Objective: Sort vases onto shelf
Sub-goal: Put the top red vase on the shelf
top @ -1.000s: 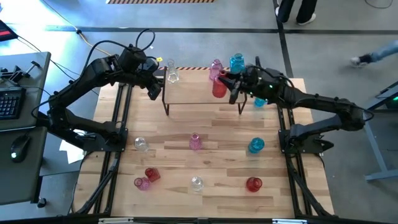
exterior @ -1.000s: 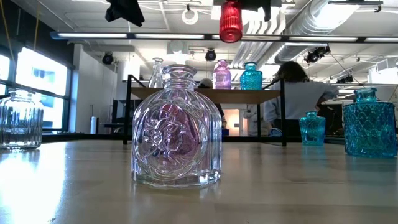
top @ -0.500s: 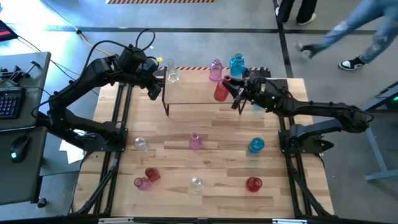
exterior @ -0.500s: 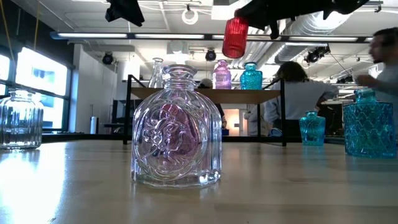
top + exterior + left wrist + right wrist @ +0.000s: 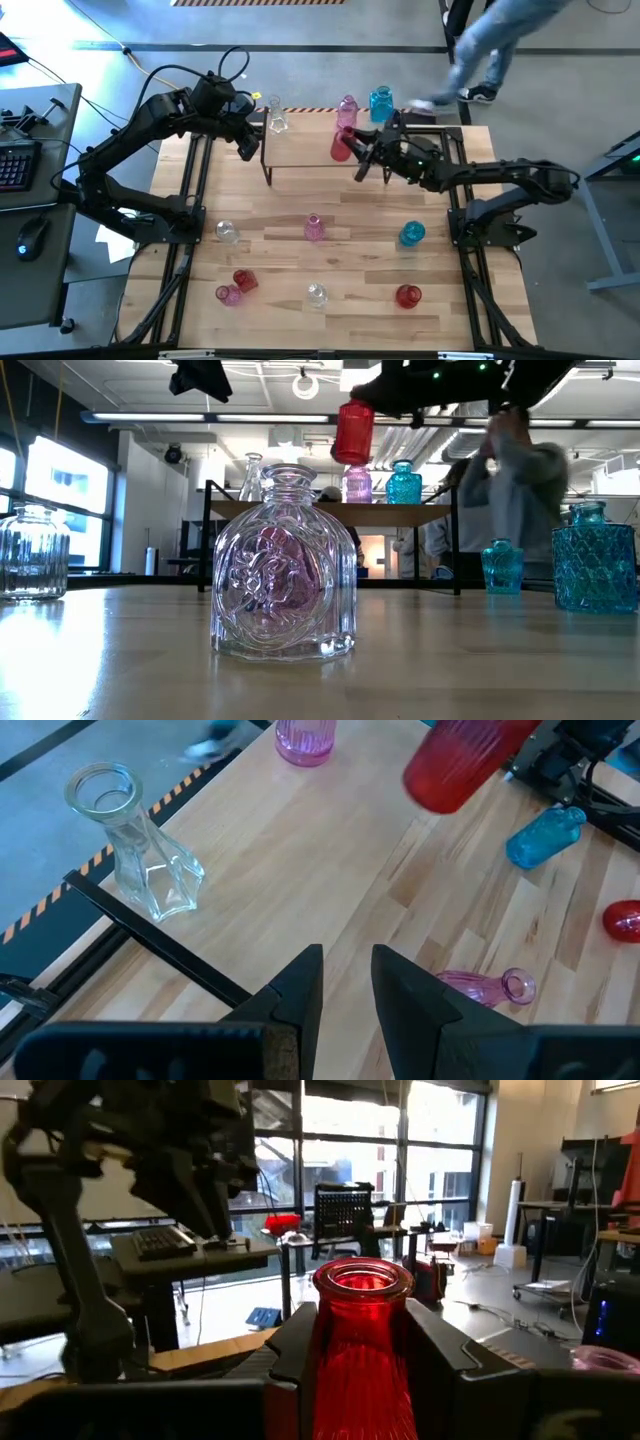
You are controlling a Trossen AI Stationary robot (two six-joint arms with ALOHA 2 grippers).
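Right tool (image 5: 352,150) holds a red vase (image 5: 341,145) over the shelf (image 5: 300,145).

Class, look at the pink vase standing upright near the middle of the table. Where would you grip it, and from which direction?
Grip the pink vase across its rounded body, coming straight down from above. It stands upright on the table with bare wood on every side, and the body probably gives the fingers more to hold than the narrow neck, which may let it swing.

Four camera views of one table.
Overhead looks straight down on the whole table (image 5: 330,250); the low camera sits at tabletop height facing the far shelf (image 5: 330,512); each wrist camera looks close past its own fingers. All share the red vase (image 5: 341,146).
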